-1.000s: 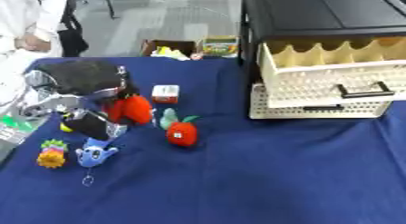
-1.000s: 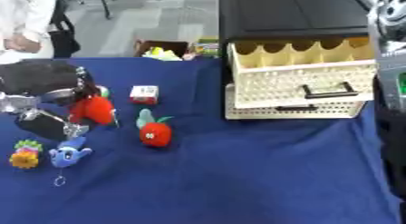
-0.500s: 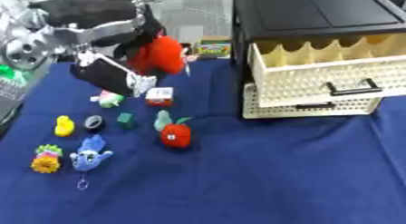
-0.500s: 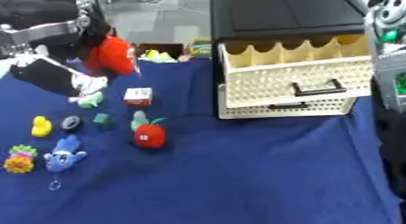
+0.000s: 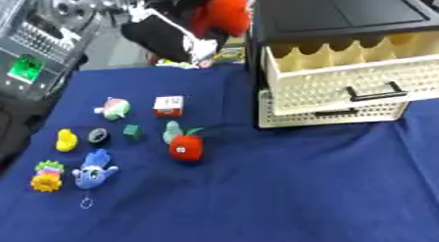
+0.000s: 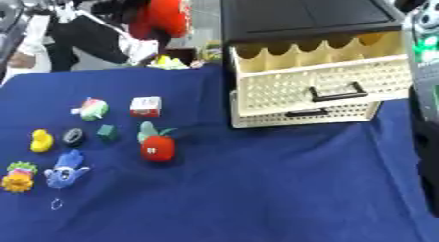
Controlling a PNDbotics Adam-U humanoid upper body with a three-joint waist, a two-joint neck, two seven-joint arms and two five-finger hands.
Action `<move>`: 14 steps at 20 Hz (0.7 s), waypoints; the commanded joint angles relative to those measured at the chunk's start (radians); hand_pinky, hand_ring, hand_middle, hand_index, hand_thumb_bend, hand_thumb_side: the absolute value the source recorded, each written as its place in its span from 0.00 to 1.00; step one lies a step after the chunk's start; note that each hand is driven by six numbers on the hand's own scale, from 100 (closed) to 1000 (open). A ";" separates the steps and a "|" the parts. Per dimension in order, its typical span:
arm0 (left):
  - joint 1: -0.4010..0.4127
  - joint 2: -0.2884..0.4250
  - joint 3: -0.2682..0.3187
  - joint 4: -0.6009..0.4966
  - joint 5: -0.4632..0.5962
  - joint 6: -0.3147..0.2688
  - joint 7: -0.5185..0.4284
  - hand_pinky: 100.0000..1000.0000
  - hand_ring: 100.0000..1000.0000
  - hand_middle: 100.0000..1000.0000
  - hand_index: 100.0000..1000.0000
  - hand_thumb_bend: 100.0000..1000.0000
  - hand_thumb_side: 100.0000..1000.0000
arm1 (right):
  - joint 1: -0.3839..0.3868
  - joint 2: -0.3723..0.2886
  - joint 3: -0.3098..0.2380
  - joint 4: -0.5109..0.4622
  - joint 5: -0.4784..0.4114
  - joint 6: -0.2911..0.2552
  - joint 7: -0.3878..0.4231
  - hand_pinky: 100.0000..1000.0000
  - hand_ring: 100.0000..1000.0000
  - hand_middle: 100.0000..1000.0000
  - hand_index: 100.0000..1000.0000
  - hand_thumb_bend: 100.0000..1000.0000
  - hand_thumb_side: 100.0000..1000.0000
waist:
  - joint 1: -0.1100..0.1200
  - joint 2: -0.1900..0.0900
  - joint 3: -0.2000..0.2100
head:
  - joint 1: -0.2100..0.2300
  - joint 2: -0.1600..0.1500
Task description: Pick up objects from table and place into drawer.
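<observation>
Desk [image 5: 283, 197] under blue cloth fills the lower frame. Drawer unit [image 5: 343, 20], black top, sits upper right; its cream top drawer [image 5: 343, 74] is pulled out, the lower drawer beneath it closed. Left robot hand [image 5: 184, 28] is raised at upper centre-left, just left of the drawer unit's top, fingers curled round a red plush toy [image 5: 225, 11] held above desk level. Right robot hand: only part of the arm shows along the right edge of the right eye view, hand state cannot be told. On the cloth, left half: red apple toy [image 5: 186, 148] with a teal piece touching its upper left; red-and-white cube [image 5: 169, 105] above it; pink-green round toy [image 5: 113, 108]; blue plush [image 5: 94, 171]; yellow duck [image 5: 65, 140]; black ring [image 5: 99, 135]; small green block [image 5: 132, 133]; yellow-green flower toy [image 5: 47, 176] at far left.
</observation>
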State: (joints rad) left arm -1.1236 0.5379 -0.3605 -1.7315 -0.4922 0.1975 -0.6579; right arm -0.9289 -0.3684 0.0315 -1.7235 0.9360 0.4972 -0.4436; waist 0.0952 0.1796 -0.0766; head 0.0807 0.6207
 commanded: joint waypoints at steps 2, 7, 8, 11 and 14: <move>-0.061 -0.048 0.014 0.078 -0.029 0.011 0.041 0.00 0.15 0.15 0.49 0.00 0.16 | -0.022 -0.013 0.002 -0.015 -0.011 -0.006 0.002 0.63 0.57 0.60 0.79 0.00 0.96 | 0.001 -0.010 -0.016 | 0.018 -0.017; -0.097 -0.110 0.018 0.155 -0.054 0.020 0.111 0.00 0.14 0.14 0.49 0.00 0.17 | -0.029 -0.007 0.007 -0.021 -0.016 -0.011 0.005 0.63 0.57 0.60 0.79 0.00 0.96 | 0.010 0.000 -0.042 | 0.024 -0.031; -0.102 -0.120 0.017 0.167 -0.055 0.023 0.124 0.00 0.14 0.14 0.49 0.00 0.17 | -0.032 -0.005 0.009 -0.023 -0.017 -0.012 0.006 0.63 0.57 0.60 0.79 0.00 0.96 | 0.011 0.002 -0.048 | 0.025 -0.035; -0.114 -0.145 0.016 0.198 -0.068 0.027 0.159 0.00 0.14 0.14 0.49 0.00 0.17 | -0.038 -0.001 0.013 -0.027 -0.019 -0.016 0.009 0.63 0.57 0.60 0.79 0.00 0.96 | 0.018 0.008 -0.066 | 0.030 -0.048; -0.121 -0.163 0.016 0.229 -0.082 0.029 0.190 0.00 0.14 0.14 0.49 0.00 0.17 | -0.041 0.000 0.015 -0.029 -0.021 -0.017 0.011 0.63 0.57 0.60 0.79 0.00 0.96 | 0.026 0.014 -0.081 | 0.036 -0.061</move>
State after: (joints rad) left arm -1.2170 0.3697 -0.3592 -1.5074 -0.5647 0.2256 -0.4834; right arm -0.9460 -0.3624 0.0447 -1.7310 0.9201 0.4842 -0.4329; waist 0.1293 0.2108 -0.1603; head 0.1123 0.5737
